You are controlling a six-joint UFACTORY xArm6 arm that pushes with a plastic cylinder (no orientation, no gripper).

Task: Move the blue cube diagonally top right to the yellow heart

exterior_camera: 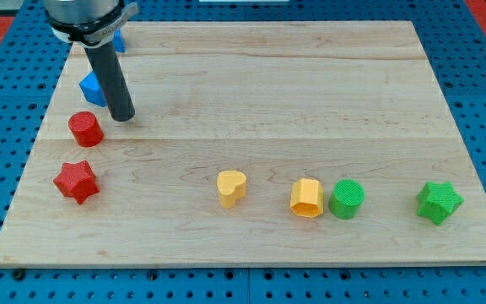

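Blue cube sits touching my tip on its upper-left side, half hidden by the rod; tip is bare, holds nothing; yellow heart lies well off lower-right, so nearly all travel remains.

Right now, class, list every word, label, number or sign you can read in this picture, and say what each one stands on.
None: no text, number or sign can be read anywhere in this view.
The wooden board is bare wood grain.
The blocks, such as the yellow heart and the blue cube, carry no markings.
My tip, just right of the blue cube, is plain dark.
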